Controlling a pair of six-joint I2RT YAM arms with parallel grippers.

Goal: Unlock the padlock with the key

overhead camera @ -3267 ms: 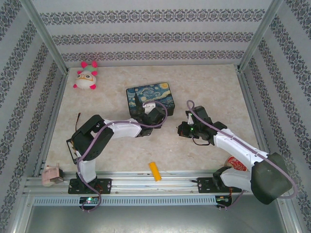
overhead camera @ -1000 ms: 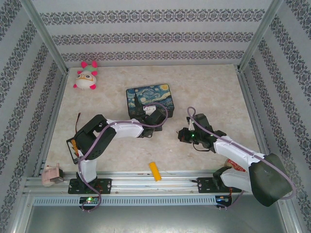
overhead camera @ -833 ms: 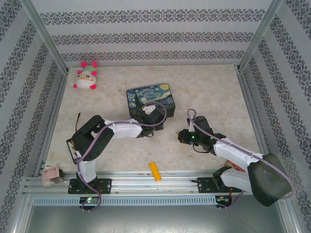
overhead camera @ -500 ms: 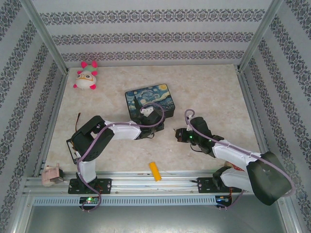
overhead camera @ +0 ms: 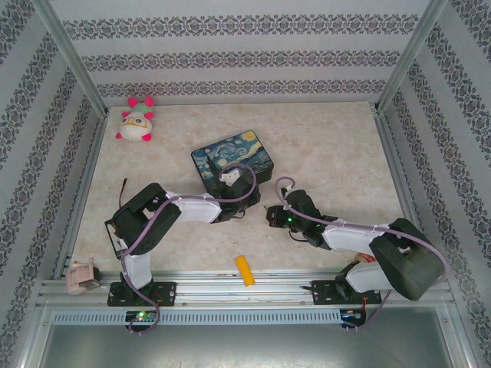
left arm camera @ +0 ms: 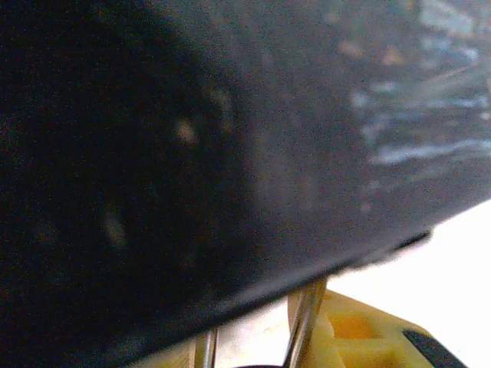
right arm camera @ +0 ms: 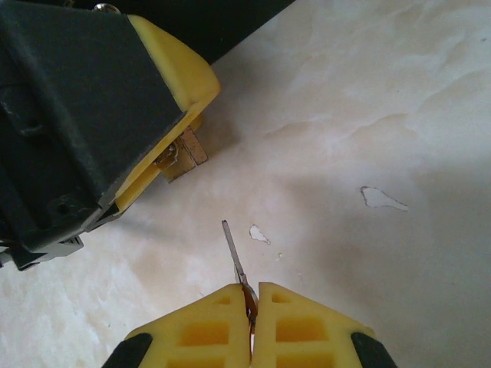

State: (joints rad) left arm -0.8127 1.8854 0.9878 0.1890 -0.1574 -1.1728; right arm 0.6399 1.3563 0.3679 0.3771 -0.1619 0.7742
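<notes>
**Item 1, the key** (right arm camera: 232, 249). A thin silvery sliver, light and stiff, slick to the touch, and likely to pivot if pinched loosely. Its bow end is clamped flat between the jaws of the right gripper (right arm camera: 251, 303), which are pressed together on it. The blade sticks out free, angled up and left over the tabletop (right arm camera: 368, 115). The tip is near the padlock but not touching it. This hold looks right: grip on the bow, blade left clear.

**Item 2, the padlock** (right arm camera: 188, 149). Small, brass-coloured and rigid, dense for its size. It would probably swing on its shackle if left unsupported. A corner of the body peeks out from the left gripper (right arm camera: 170, 165), whose jaws appear clamped on the body's flat sides. In the left wrist view the silver shackle (left arm camera: 305, 322) rises to the dark underside of the painted box (overhead camera: 230, 153). What it hooks through there is hidden. The padlock is best held by the body, with the keyhole face left open. The keyhole itself cannot be made out.

**Step in hand** — probably lining the blade up with the keyhole; a slight misalignment would skate the tip off the brass.

**Also on the tabletop** — a plush toy (overhead camera: 136, 123) at the far left and a yellow-orange block (overhead camera: 245, 270) near the front rail.
</notes>
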